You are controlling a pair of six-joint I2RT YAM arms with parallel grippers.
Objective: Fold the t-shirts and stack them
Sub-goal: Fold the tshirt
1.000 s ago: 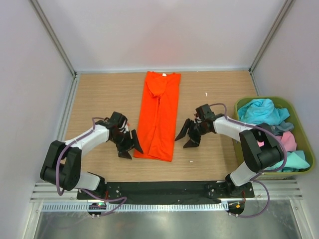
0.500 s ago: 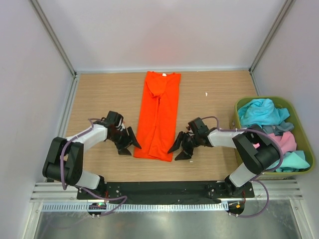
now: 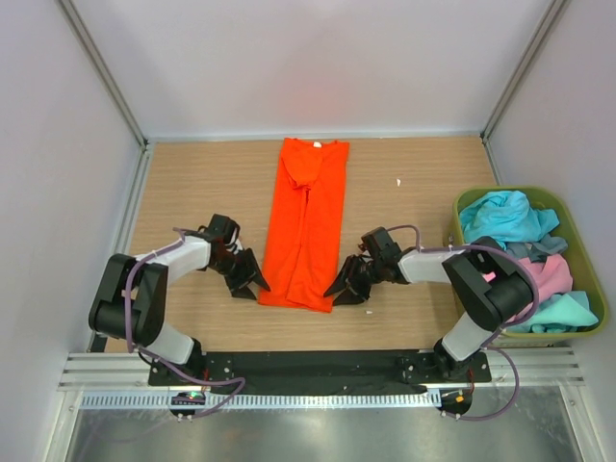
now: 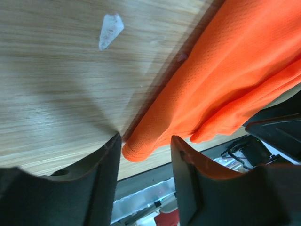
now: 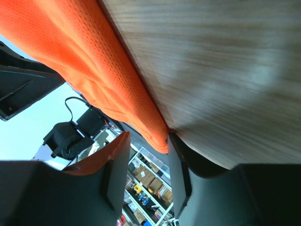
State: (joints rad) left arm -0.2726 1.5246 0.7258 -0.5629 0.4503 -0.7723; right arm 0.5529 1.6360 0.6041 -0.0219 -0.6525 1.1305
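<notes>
The bright orange t-shirt (image 3: 308, 226) lies on the wooden table, folded into a long narrow strip running from far to near. My left gripper (image 3: 252, 284) is open and low at the strip's near left corner, and that corner (image 4: 141, 148) sits between its fingers. My right gripper (image 3: 345, 289) is open and low at the near right corner, and the shirt's edge (image 5: 153, 132) lies against its right finger. In the bin lie a turquoise shirt (image 3: 500, 217), a grey one (image 3: 544, 247) and a pink one (image 3: 556, 274).
The olive-green bin (image 3: 577, 332) stands at the right edge of the table. A small white scrap (image 3: 398, 181) lies on the wood at the far right, and another (image 4: 110, 29) shows in the left wrist view. Walls enclose the table on three sides.
My right gripper moved left and nearer, up to the shirt's near right corner. My left gripper shifted slightly in to the near left corner. The shirt has not moved.
</notes>
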